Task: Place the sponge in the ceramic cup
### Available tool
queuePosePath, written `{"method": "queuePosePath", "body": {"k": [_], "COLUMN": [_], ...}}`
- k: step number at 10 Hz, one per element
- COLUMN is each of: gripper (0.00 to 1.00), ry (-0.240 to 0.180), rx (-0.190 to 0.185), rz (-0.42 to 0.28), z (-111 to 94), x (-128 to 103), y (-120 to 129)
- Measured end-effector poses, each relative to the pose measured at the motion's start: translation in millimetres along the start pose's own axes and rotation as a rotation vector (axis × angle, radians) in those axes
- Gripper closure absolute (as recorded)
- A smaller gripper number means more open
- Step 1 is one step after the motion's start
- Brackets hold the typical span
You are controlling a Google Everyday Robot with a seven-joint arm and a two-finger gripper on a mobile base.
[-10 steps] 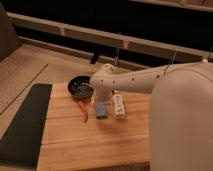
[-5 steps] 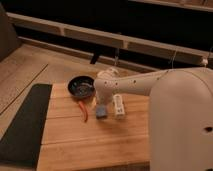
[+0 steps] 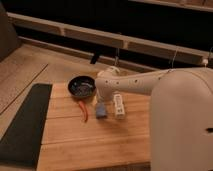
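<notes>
The blue sponge (image 3: 101, 111) lies on the wooden table (image 3: 95, 145), between the pan's red handle and a white tube. My gripper (image 3: 100, 101) points down right over the sponge, at the end of the white arm (image 3: 135, 84) that reaches in from the right. I cannot make out how close it is to the sponge's top, or whether there is contact.
A black round pan (image 3: 81, 86) with a red handle (image 3: 84, 111) sits left of the sponge. A long white tube (image 3: 119, 105) lies close on its right. A dark mat (image 3: 25, 122) lies beside the table's left side. The robot's white body (image 3: 182, 125) fills the right.
The arm has sunk slightly toward the table, with the gripper staying over the sponge. The sponge, tube and pan have not moved.
</notes>
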Motion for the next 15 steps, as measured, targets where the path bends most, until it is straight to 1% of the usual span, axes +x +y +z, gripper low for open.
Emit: {"method": "queuePosePath", "body": {"k": [1, 2, 3, 5, 8, 10, 12, 15], "gripper": [0.35, 0.35, 0.35, 0.35, 0.35, 0.35, 0.35, 0.35], "ry": [-0.042, -0.055, -0.057, -0.040, -0.024, -0.007, 0.023, 0.079], "rx": [0.014, 0.018, 0.019, 0.009, -0.036, -0.058, -0.074, -0.074], "rz": [-0.009, -0.020, -0.032, -0.067, -0.131, -0.166, -0.181, -0.180], "z": [-10, -13, -11, 4, 32, 47, 63, 84], "x": [-14, -19, -20, -21, -29, -33, -31, -24], "y": [-10, -13, -14, -8, 13, 25, 28, 24]}}
